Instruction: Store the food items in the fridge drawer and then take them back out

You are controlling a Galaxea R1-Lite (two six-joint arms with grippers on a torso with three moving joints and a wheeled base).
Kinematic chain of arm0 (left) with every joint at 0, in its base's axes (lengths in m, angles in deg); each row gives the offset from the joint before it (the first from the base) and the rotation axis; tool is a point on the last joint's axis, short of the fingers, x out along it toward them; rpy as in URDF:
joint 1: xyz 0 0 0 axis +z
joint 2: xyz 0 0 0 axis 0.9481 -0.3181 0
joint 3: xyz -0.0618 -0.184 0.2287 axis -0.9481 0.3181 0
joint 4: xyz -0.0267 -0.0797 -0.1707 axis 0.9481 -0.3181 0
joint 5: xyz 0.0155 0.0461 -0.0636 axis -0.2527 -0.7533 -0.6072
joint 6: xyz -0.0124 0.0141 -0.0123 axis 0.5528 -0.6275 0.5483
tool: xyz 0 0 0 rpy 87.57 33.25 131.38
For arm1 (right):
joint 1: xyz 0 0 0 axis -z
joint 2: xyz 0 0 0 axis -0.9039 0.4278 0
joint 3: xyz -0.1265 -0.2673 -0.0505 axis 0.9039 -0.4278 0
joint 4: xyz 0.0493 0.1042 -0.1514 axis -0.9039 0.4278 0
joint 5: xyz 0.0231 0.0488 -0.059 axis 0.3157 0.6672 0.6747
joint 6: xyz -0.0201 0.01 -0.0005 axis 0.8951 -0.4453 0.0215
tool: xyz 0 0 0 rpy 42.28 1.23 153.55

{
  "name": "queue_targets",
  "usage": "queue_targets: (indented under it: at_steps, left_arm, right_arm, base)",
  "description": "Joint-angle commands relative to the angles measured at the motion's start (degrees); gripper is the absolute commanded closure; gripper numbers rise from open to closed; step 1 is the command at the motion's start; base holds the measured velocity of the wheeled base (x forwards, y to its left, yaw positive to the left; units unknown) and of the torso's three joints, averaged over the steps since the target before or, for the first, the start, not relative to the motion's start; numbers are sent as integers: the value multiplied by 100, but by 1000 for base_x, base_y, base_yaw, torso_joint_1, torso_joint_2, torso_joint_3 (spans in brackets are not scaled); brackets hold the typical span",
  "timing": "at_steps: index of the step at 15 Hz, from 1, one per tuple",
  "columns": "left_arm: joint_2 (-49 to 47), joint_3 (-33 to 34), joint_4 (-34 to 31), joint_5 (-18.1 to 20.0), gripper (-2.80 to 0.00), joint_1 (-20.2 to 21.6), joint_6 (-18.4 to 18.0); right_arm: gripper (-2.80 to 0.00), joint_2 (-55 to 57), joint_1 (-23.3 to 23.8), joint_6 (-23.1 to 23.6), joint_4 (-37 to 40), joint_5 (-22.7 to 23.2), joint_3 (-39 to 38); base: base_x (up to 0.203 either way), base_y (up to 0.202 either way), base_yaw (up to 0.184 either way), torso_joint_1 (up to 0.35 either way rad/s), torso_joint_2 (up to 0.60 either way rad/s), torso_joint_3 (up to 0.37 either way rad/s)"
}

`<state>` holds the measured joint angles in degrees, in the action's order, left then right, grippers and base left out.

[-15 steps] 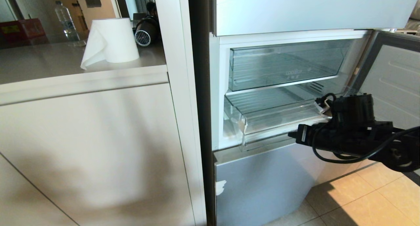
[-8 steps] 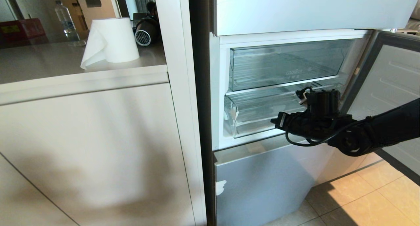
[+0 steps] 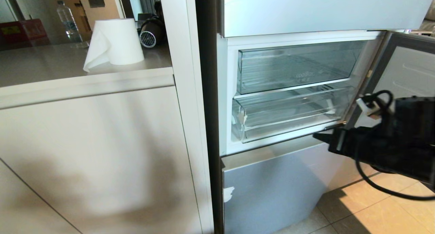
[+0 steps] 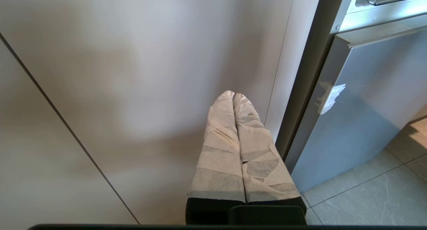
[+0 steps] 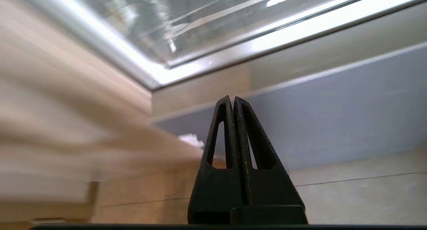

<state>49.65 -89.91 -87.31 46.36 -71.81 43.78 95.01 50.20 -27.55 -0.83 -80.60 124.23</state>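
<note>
The fridge drawer (image 3: 289,120) is the lower, shallow clear drawer in the open fridge. It sits pushed in, and no food items show in it or anywhere in view. My right gripper (image 3: 317,136) hangs just off the drawer's right front corner, slightly below its lip and apart from it. Its black fingers are shut on nothing. In the right wrist view the right gripper (image 5: 232,98) points at the grey panel under the drawer (image 5: 200,19). My left gripper (image 4: 233,93), with taped fingers, is shut and empty and faces the beige cabinet front.
A taller clear bin (image 3: 295,66) sits above the drawer. The fridge door (image 3: 404,71) stands open at the right, behind my right arm. Below is a closed grey fridge front (image 3: 272,183). A paper towel roll (image 3: 117,42) and a bottle (image 3: 69,21) stand on the counter at the left.
The drawer stood pulled out a second ago, and my right gripper pushed it in. The gripper has since drawn back to the right, away from the drawer front.
</note>
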Motion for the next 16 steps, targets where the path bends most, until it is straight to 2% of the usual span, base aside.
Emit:
queue_targets:
  at_steps: [1,4,6,9,10,12,16]
  left_arm:
    - [2,0,-1,0,0,0,0]
    - [2,0,-1,0,0,0,0]
    - [2,0,-1,0,0,0,0]
    - [2,0,-1,0,0,0,0]
    - [2,0,-1,0,0,0,0]
    - [2,0,-1,0,0,0,0]
    - [2,0,8,0,0,0,9]
  right_arm:
    - [0,-2281,15,234,286,-131,-723]
    - [0,-4823,470,1135,905,-520,-2081]
    - [0,-6157,1119,1702,1249,-499,-3038]
    - [0,-6975,1734,1987,2420,-367,-3739]
    - [0,-7042,1695,1984,2706,-348,-3786]
    - [0,-7265,1240,2005,2679,-348,-3822]
    - [0,-8515,1361,2135,2659,-513,-3842]
  base:
    - [0,0,0,0,0,0]
    - [0,0,0,0,0,0]
    - [0,0,0,0,0,0]
    - [0,0,0,0,0,0]
    - [0,0,0,0,0,0]
    - [0,0,0,0,0,0]
    - [0,0,0,0,0,0]
